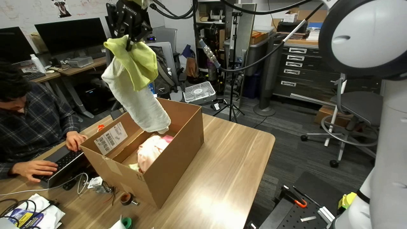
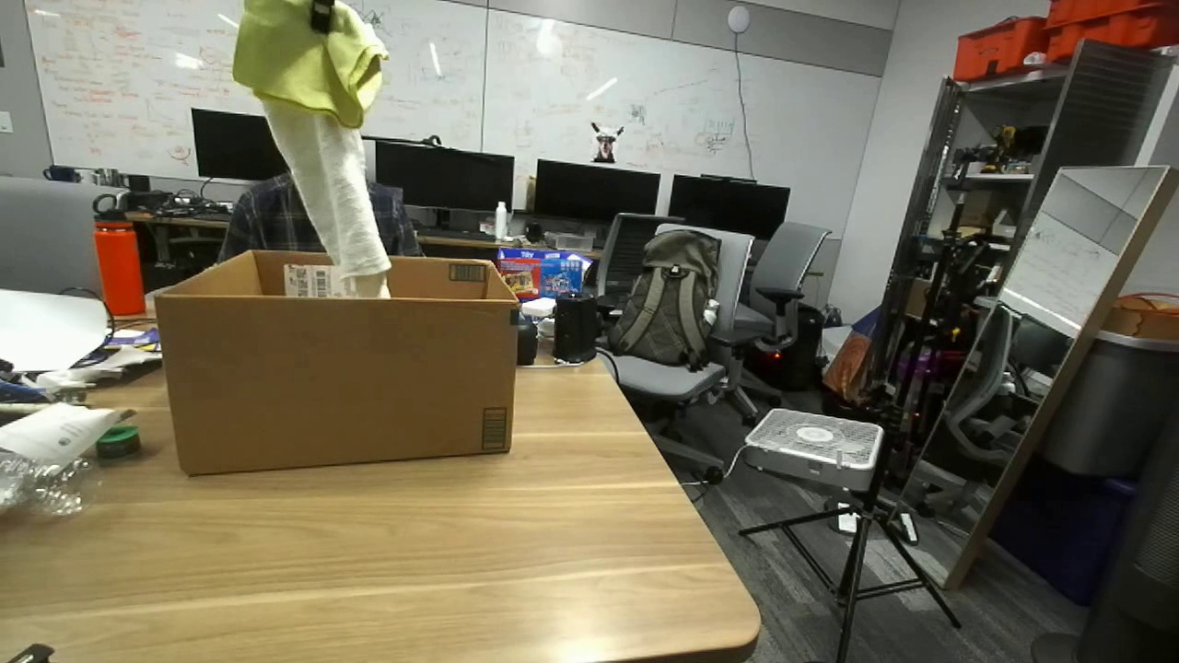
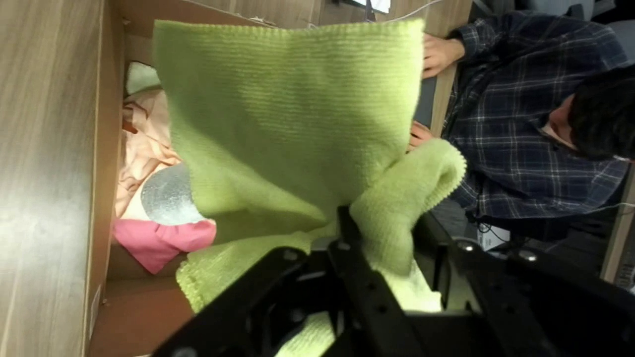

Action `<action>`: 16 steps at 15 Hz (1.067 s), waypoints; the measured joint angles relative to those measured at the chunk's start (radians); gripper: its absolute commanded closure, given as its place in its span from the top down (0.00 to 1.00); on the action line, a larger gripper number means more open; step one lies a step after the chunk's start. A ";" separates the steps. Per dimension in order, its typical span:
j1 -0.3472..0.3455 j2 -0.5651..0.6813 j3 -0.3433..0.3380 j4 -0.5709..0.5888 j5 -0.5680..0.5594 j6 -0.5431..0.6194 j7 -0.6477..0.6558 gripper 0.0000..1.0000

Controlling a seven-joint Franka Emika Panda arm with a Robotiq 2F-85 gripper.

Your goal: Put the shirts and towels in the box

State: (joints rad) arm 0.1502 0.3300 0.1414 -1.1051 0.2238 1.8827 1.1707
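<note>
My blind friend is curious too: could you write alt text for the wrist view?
A robot's end effector pinches a yellow-green towel over an open cardboard box. Peach fabric and pink fabric lie inside the box; at the picture's right is a person in a dark plaid shirt.

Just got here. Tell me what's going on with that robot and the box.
The robot's tool is gripping a yellow-green cloth above an open cardboard box. A white cloth hangs beneath it; how the two meet is hidden. Neither has been let go yet. Peach fabric and pink fabric already lie inside the box. Next to it, someone in plaid sits at a keyboard.
</note>
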 measured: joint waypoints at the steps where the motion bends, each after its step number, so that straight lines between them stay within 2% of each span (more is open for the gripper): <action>1: -0.002 0.001 0.003 0.004 0.002 -0.026 -0.022 0.74; 4: -0.008 0.001 0.009 0.010 0.016 -0.106 -0.089 0.96; 5: -0.010 0.001 0.009 0.012 0.017 -0.136 -0.107 1.00; 12: -0.034 -0.006 0.009 0.005 0.016 -0.333 -0.281 1.00; 16: -0.037 -0.062 0.009 -0.072 0.015 -0.381 -0.433 1.00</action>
State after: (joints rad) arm 0.1127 0.2683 0.1506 -1.1774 0.2388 1.5015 0.7378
